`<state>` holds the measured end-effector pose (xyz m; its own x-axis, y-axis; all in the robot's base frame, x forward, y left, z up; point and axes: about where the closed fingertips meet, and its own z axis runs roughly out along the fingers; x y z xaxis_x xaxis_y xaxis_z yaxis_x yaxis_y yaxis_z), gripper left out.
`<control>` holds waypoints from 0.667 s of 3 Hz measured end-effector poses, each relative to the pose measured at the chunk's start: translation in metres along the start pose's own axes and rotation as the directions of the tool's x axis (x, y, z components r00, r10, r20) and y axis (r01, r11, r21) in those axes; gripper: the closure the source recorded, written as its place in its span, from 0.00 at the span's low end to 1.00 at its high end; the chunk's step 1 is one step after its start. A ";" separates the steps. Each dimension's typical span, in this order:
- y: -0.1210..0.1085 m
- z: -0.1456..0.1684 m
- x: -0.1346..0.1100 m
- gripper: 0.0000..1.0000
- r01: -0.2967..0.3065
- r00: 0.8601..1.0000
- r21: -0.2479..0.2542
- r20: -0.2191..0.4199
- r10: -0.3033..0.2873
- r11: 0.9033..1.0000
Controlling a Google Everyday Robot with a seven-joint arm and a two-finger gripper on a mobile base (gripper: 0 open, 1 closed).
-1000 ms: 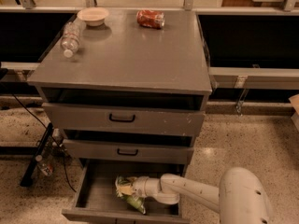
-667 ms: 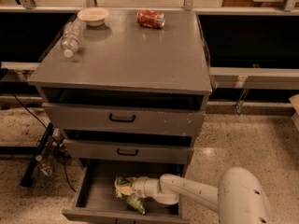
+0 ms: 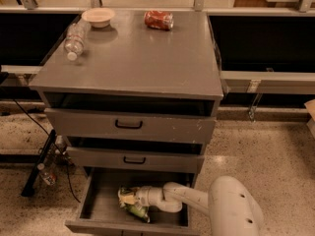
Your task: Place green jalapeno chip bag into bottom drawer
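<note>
Camera view: your arm reaches from 4 o'clock into the open bottom drawer (image 3: 101, 203), the gripper (image 3: 138, 197) low over its grey floor and right against the bag (image 3: 136, 211). The bag lies inside the drawer, near its middle, and seems to rest on the floor. The gripper still clamps the bag. On that showing the carry looks done and the bag sits where the task wants it. What is left is the release and drawing the arm clear. Up at 12 o'clock, the can (image 3: 158, 19), bowl (image 3: 98, 16) and bottle (image 3: 75, 36) sit on the cabinet top.
</note>
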<state>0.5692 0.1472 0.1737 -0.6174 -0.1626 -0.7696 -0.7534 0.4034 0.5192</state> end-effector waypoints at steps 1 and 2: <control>0.000 0.000 0.000 1.00 0.000 1.000 0.000 0.000 0.000 1.000; 0.000 0.000 0.000 0.84 0.000 1.000 0.000 0.000 0.000 1.000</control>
<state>0.5692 0.1472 0.1737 -0.6174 -0.1626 -0.7696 -0.7534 0.4034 0.5192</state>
